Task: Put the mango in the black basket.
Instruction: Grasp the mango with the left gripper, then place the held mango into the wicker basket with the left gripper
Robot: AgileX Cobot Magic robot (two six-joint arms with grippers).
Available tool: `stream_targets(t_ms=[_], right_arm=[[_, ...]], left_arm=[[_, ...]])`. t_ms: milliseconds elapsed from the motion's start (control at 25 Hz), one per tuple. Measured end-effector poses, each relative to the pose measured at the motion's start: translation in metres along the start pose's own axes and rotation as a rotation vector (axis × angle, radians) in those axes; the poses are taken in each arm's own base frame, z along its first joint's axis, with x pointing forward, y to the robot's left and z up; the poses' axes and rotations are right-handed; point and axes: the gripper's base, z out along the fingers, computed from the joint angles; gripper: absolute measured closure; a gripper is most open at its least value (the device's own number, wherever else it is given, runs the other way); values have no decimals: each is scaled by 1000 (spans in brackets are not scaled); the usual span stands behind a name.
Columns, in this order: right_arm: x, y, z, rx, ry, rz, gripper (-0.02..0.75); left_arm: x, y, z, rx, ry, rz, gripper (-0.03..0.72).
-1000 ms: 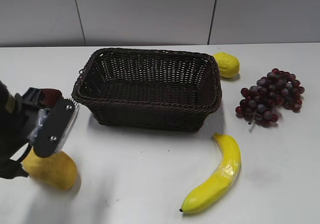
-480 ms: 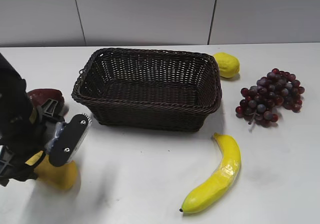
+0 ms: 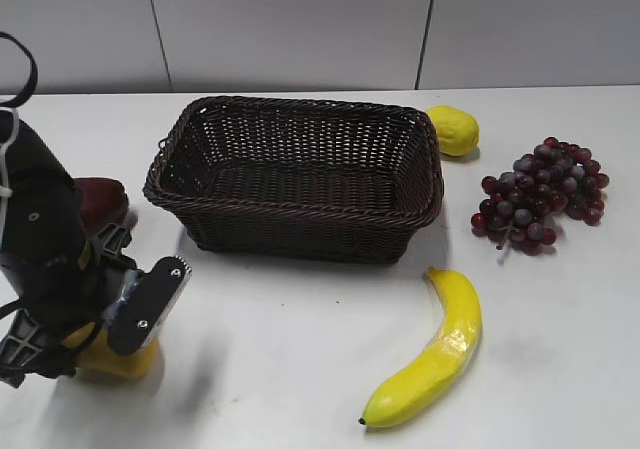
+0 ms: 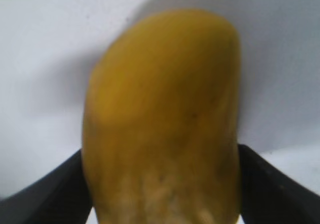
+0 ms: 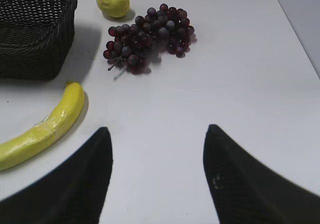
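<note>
The mango [image 3: 122,359], dull yellow-orange, lies on the white table at the front left, mostly hidden under my left arm. My left gripper [image 3: 115,341] is lowered over it. In the left wrist view the mango [image 4: 160,114] fills the space between the two black fingers [image 4: 45,194], which stand wide apart at its sides; the gripper [image 4: 160,189] is open around it. The black basket [image 3: 290,201] stands empty at the table's middle, behind and right of the mango; its corner shows in the right wrist view [image 5: 35,44]. My right gripper [image 5: 156,134] is open and empty above bare table.
A banana [image 3: 435,354] lies front right of the basket, with grapes [image 3: 540,194] at the right and a lemon [image 3: 453,129] by the basket's far right corner. A dark red object [image 3: 100,199] sits left of the basket, behind my left arm.
My left arm has come down over the mango, covering most of it. Everything else is where it was.
</note>
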Motion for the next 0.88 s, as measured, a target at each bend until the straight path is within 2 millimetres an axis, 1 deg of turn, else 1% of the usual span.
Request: stream_targets(t_ms=[80, 160, 240, 400, 520, 640, 760, 880], right_arm=[[0, 0, 0, 0, 0, 0, 289], [0, 0, 0, 0, 0, 0, 289], [0, 0, 0, 0, 0, 0, 289], [0, 0, 0, 0, 0, 0, 289], [0, 0, 0, 0, 0, 0, 289], [0, 0, 0, 0, 0, 0, 289], [0, 0, 0, 0, 0, 0, 289], [0, 0, 0, 0, 0, 0, 289]], left_arm=[[1, -1, -1, 5, 6, 4, 107], [2, -2, -6, 0, 9, -3, 107], [3, -2, -14, -26, 8, -17, 107], [8, -5, -40, -103, 1, -41, 107], [14, -13, -63, -123, 12, -59, 107], [20, -16, -88, -125, 30, -82, 107], [25, -8, -118, -164, 32, -110, 107], [25, 10, -150, -235, -13, -154, 107]])
